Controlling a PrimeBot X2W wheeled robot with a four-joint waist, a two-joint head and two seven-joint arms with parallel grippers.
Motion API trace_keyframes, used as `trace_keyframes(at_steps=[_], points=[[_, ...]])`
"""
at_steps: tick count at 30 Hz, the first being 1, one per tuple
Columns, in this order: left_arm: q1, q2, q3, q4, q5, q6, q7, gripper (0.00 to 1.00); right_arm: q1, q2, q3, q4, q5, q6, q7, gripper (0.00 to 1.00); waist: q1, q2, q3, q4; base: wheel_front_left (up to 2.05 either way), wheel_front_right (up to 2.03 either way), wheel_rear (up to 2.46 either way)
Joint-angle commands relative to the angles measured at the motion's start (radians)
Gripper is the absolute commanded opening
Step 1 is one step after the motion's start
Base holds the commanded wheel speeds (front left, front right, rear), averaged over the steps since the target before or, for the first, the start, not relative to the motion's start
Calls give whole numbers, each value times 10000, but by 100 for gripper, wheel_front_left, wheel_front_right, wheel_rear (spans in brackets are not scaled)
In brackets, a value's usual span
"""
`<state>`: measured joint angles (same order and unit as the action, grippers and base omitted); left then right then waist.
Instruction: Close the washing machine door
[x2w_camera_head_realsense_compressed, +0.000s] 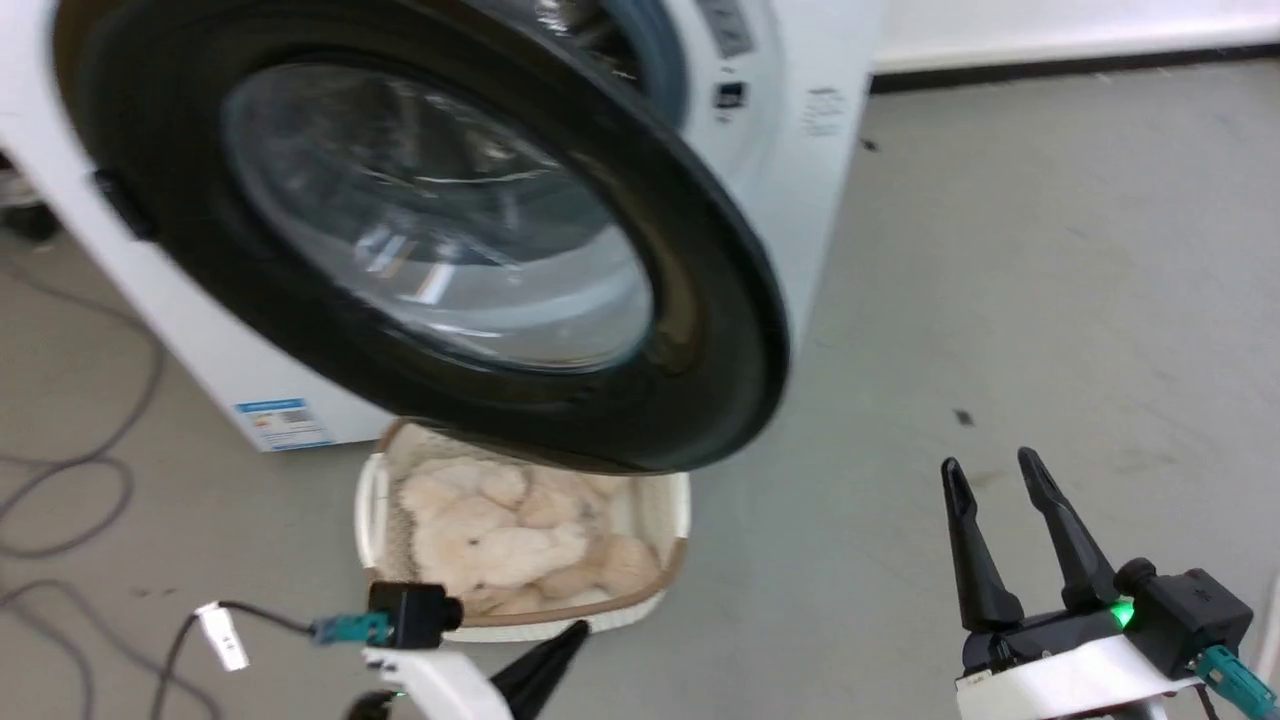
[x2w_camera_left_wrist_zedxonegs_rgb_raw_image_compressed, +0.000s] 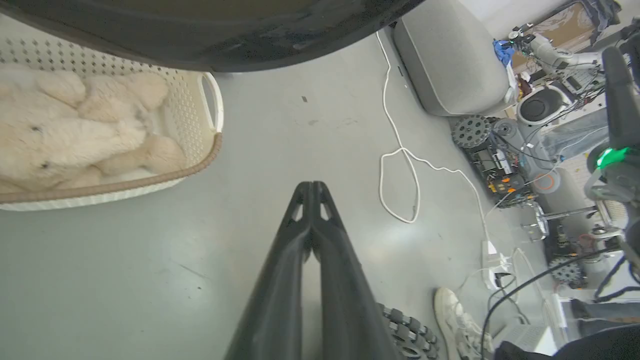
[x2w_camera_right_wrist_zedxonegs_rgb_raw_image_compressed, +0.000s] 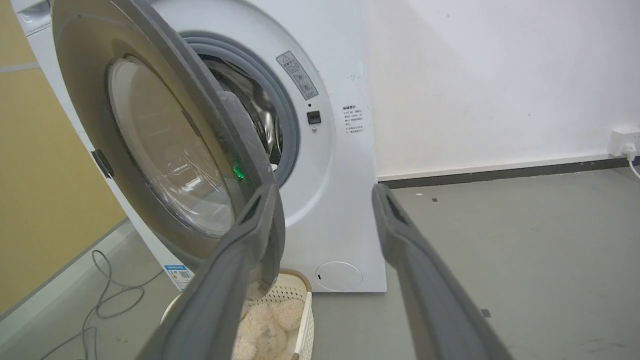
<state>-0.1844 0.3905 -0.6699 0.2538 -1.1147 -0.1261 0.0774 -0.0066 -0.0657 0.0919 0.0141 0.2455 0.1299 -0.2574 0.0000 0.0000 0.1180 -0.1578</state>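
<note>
The washing machine door (x2w_camera_head_realsense_compressed: 430, 230) stands swung out from the white washing machine (x2w_camera_head_realsense_compressed: 800, 180), its black ring and clear glass bowl facing me. In the right wrist view the door (x2w_camera_right_wrist_zedxonegs_rgb_raw_image_compressed: 165, 145) hangs partly open in front of the grey gasket (x2w_camera_right_wrist_zedxonegs_rgb_raw_image_compressed: 290, 130) and the steel drum. My right gripper (x2w_camera_head_realsense_compressed: 990, 468) is open, low and to the right of the door, apart from it; its fingers (x2w_camera_right_wrist_zedxonegs_rgb_raw_image_compressed: 395, 235) point at the machine's front. My left gripper (x2w_camera_head_realsense_compressed: 575, 637) is shut on nothing, under the door's lower edge (x2w_camera_left_wrist_zedxonegs_rgb_raw_image_compressed: 225, 35), with its tips (x2w_camera_left_wrist_zedxonegs_rgb_raw_image_compressed: 311, 186) over bare floor.
A cream perforated basket (x2w_camera_head_realsense_compressed: 372, 520) of plush toys sits on the floor beneath the door, left of my left gripper (x2w_camera_left_wrist_zedxonegs_rgb_raw_image_compressed: 212, 105). Grey cables (x2w_camera_head_realsense_compressed: 90, 470) trail at the left. A white cable (x2w_camera_left_wrist_zedxonegs_rgb_raw_image_compressed: 400, 165), a shoe (x2w_camera_left_wrist_zedxonegs_rgb_raw_image_compressed: 457, 320) and equipment lie to the right.
</note>
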Motion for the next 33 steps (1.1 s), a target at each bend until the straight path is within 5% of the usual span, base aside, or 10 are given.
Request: trace_keyframes(at_steps=[1, 6, 10, 13, 17, 25, 26, 28, 32, 33], points=[[-107, 52, -78, -13, 189, -45, -196, 0, 90, -49, -16, 2, -73, 8, -44, 100, 0, 0, -280, 438, 0, 0, 0], [-340, 502, 104, 13, 1405, -40, -2623, 0, 191, -169, 27, 30, -64, 8, -44, 100, 0, 0, -553, 1080, 0, 0, 0], [-347, 436, 1142, -265, 2523, 530, -3360, 0, 297, -234, 74, 64, -96, 8, -44, 100, 0, 0, -766, 1491, 0, 0, 0], [91, -185, 3010, -1290, 3757, 1079, -3384, 0, 361, -240, 124, 54, -126, 8, -44, 100, 0, 0, -847, 1711, 0, 0, 0], [1143, -1220, 4752, -2473, 5417, 1115, -3388, 0, 389, -256, 208, 70, -142, 8, -44, 100, 0, 0, -910, 1856, 0, 0, 0], [2401, -2065, 5323, -2493, 8048, 788, -3390, 0, 433, -299, 388, 178, -113, 8, -44, 100, 0, 0, -1013, 1989, 0, 0, 0], [2448, -2209, 5385, -2484, 8119, 775, -3390, 16, 448, -300, 399, 191, -113, 8, -44, 100, 0, 0, -1018, 2009, 0, 0, 0], [2522, -2252, 5407, -2412, 8515, 731, -3390, 100, 465, -302, 425, 216, -121, 8, -44, 100, 0, 0, -1009, 2032, 0, 0, 0], [2554, -2439, 5368, -2337, 9067, 646, -3390, 100, 432, -289, 422, 324, -54, 8, -44, 100, 0, 0, -932, 2072, 0, 0, 0], [2532, -2457, 5364, -2323, 9178, 608, -3390, 100, 405, -285, 412, 339, -37, 8, -44, 63, 0, 0, -885, 2087, 0, 0, 0]])
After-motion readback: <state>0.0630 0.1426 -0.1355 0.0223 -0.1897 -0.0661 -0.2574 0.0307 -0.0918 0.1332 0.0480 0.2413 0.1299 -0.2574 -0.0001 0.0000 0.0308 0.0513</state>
